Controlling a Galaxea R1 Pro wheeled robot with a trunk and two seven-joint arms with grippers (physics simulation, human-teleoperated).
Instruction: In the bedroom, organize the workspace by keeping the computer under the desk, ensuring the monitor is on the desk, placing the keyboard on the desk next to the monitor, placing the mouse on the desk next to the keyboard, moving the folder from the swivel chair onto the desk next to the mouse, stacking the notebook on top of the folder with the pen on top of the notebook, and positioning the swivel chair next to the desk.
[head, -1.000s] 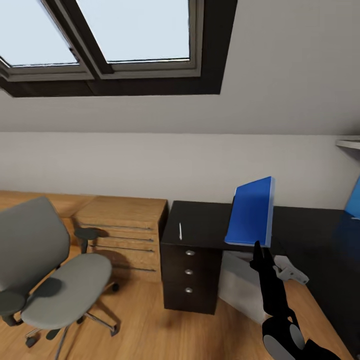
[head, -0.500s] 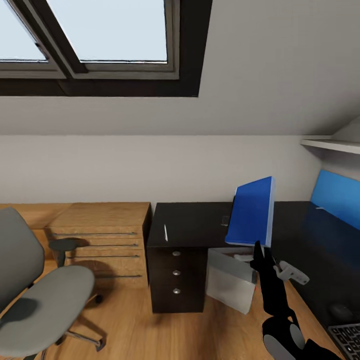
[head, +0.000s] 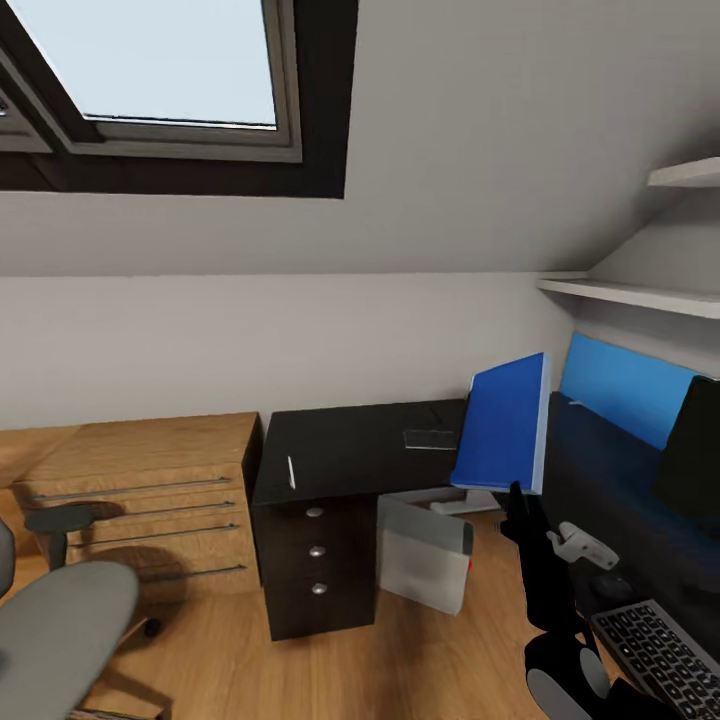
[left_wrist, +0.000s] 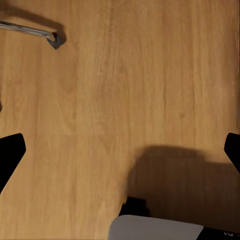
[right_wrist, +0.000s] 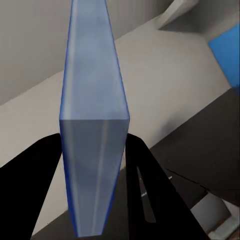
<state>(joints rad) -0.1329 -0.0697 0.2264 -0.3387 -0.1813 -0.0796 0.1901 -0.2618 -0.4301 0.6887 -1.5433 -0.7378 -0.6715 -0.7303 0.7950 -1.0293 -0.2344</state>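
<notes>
Carrying the folder (head: 503, 425) upright, right jaws clamped on its lower edge; left jaws spread over bare floor (left_wrist: 150, 75). I should lower it flat beyond the keyboard (head: 655, 640), onto the counter (head: 350, 445), clear of the pen (head: 291, 472).

Right arm raised upright, right gripper (head: 516, 497) clamped, left gripper (left_wrist: 120, 150) spread wide, pointing floorward
</notes>
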